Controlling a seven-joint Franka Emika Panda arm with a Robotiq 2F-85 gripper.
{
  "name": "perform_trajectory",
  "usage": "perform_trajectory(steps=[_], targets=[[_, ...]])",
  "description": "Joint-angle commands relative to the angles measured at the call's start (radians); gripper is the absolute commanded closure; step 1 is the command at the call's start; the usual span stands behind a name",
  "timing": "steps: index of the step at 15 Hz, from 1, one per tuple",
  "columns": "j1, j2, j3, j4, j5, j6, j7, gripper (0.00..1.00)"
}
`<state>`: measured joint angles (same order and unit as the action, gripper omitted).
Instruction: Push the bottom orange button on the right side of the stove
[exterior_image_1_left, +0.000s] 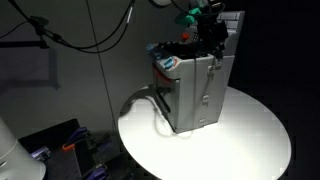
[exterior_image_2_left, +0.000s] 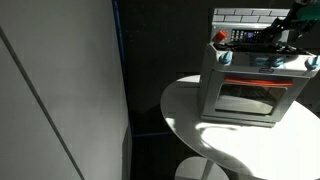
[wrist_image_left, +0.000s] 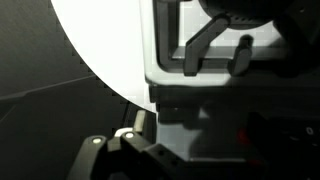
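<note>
The grey toy stove (exterior_image_1_left: 195, 95) stands on a round white table (exterior_image_1_left: 245, 140), with its oven door facing the camera in an exterior view (exterior_image_2_left: 245, 95). Its tile-patterned back panel (exterior_image_2_left: 245, 15) rises behind it. Red-orange controls (exterior_image_2_left: 222, 57) sit on its top. My gripper (exterior_image_1_left: 210, 35) hovers just over the stove top by the back panel, and it shows at the stove's far right top (exterior_image_2_left: 287, 30). In the wrist view the gripper (wrist_image_left: 198, 135) is partly lost in shadow beside the grey stove (wrist_image_left: 200, 105), next to a red patch (wrist_image_left: 250, 125). Its jaws are too dark to read.
The table edge (wrist_image_left: 100, 40) curves close beside the stove. Black cables (exterior_image_1_left: 80, 40) hang against the dark backdrop. A large pale panel (exterior_image_2_left: 60, 90) stands beside the table. Clutter (exterior_image_1_left: 70, 145) lies on the floor below the table.
</note>
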<state>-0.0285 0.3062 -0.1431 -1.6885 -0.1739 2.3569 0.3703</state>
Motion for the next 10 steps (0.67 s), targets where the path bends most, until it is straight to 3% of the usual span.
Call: perform_trajectory(steps=[1,10], targets=[[0.004,-0.004,-0.007,0.026,-0.010,-0.038,0.000,0.00],[-0.033,-0.088,0.027,-0.012,0.111,-0.200,-0.154,0.00]])
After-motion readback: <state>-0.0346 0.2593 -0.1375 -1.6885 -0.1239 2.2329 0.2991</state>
